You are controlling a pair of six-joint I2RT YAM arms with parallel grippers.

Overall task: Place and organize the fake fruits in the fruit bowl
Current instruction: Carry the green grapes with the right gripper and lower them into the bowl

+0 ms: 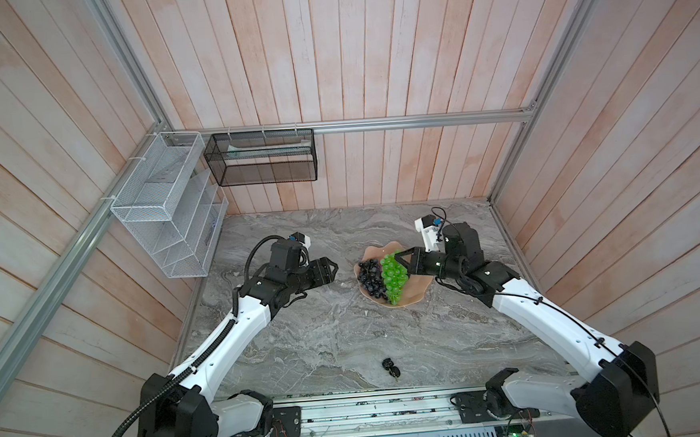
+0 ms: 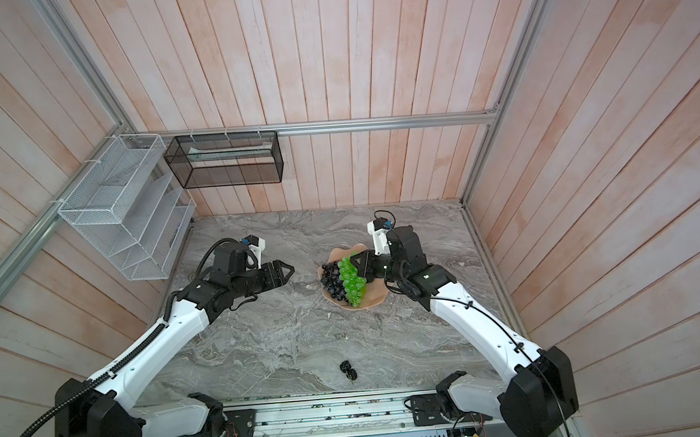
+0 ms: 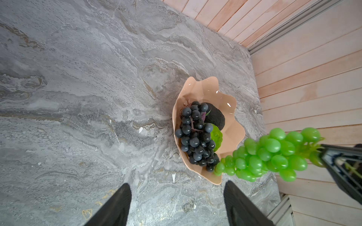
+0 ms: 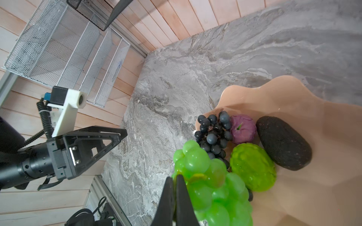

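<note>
While the right gripper (image 4: 175, 180) pinches shut on the stem end of the long bright green plastic grape bunch (image 3: 272, 154), the bunch hangs over the glossy salmon-pink scalloped bowl (image 3: 207, 86). Likely light, floppy, with slick beads, so the stem is the surest hold. The left gripper (image 3: 177, 184) gapes wide, empty, beside the bowl.

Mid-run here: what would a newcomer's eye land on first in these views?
The bright green grape bunch, pinched at its stem by the shut right gripper over the salmon-pink fruit bowl, right of the table's middle. Next, the tiny black cluster lying alone near the table's front edge, while the left gripper hovers open and empty left of the bowl.
</note>
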